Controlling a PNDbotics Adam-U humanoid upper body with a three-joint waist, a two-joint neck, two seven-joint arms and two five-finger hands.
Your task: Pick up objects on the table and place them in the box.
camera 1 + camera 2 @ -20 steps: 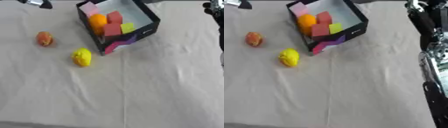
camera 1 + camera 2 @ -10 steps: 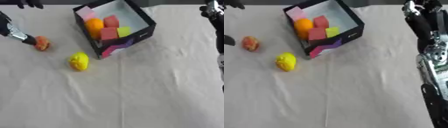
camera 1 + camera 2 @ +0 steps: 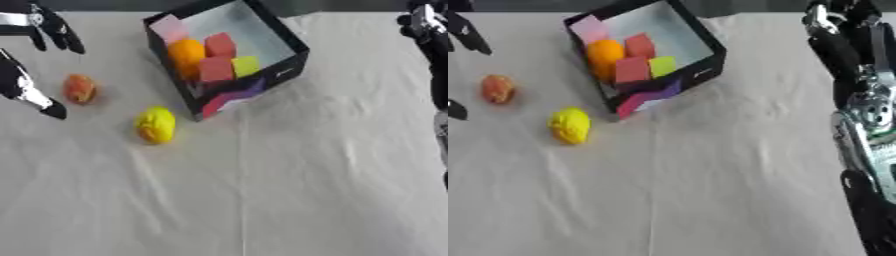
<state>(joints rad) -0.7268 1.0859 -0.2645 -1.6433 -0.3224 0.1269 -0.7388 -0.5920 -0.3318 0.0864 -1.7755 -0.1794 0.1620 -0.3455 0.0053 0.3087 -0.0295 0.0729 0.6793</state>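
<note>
While the left hand spreads its fingers around the orange-red fruit near the table's left edge, closing off-centre could roll it away.

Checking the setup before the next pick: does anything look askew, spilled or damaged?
Only the box looks askew: it sits turned at an angle to the table's edges. Nothing is spilled; the orange ball and blocks lie inside it. The yellow fruit and reddish fruit lie apart on the cloth, looking undamaged.
</note>
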